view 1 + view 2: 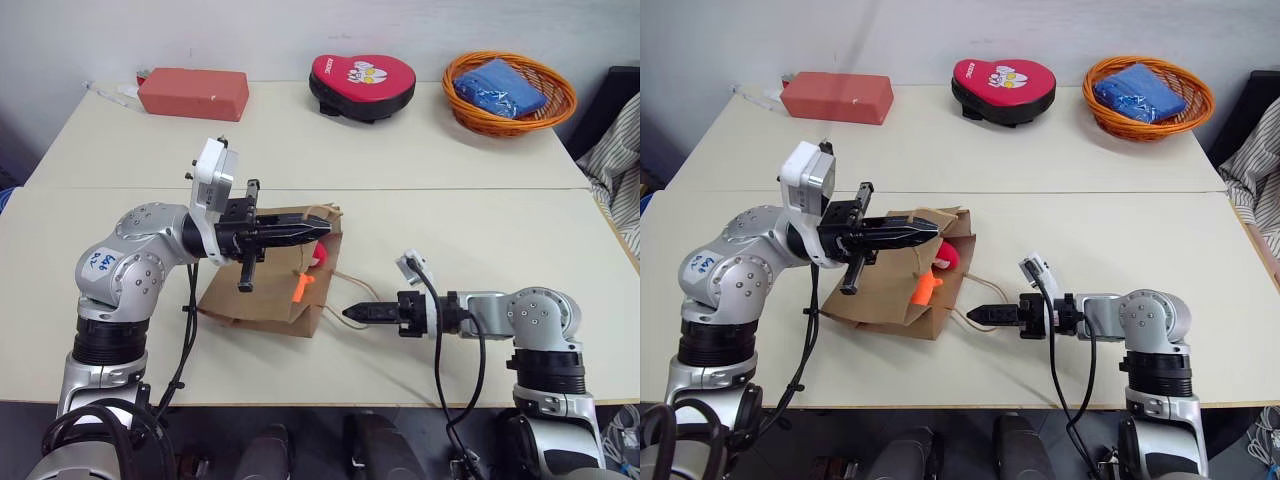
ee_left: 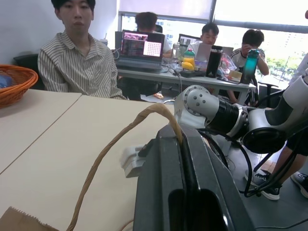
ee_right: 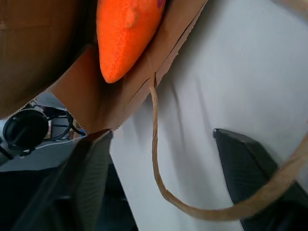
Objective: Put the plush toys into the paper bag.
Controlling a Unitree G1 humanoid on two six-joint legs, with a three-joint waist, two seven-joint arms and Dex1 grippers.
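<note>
- The orange plush toy (image 1: 925, 287) sits in the mouth of the paper bag (image 1: 890, 290), its tip lying inside the rim, with the red plush toy (image 1: 946, 256) just behind it at the same opening; both look just in rather than fully dropped
- The bag lies tilted on the near table (image 1: 1060, 225), mouth facing the robot's right, so toys can be slid in sideways
- The left claw (image 1: 925, 232) is pressed together on the upper handle (image 2: 120, 139), lifting that lip so the mouth stays agape
- The lower handle (image 3: 163, 192) trails loose over the table toward the right claw (image 1: 975, 315), which hovers low just off the bag's mouth, fingers (image 3: 250, 163) parted and holding nothing
- Judged from this, the right claw is placed to grip the lower handle
- On the far table, well clear of the work: a red box (image 1: 193, 93), a heart-shaped pad (image 1: 362, 83) and an orange basket (image 1: 480, 118) holding blue cloth (image 1: 498, 86)
- A person in a striped shirt (image 2: 79, 67) sits beyond the table's end
</note>
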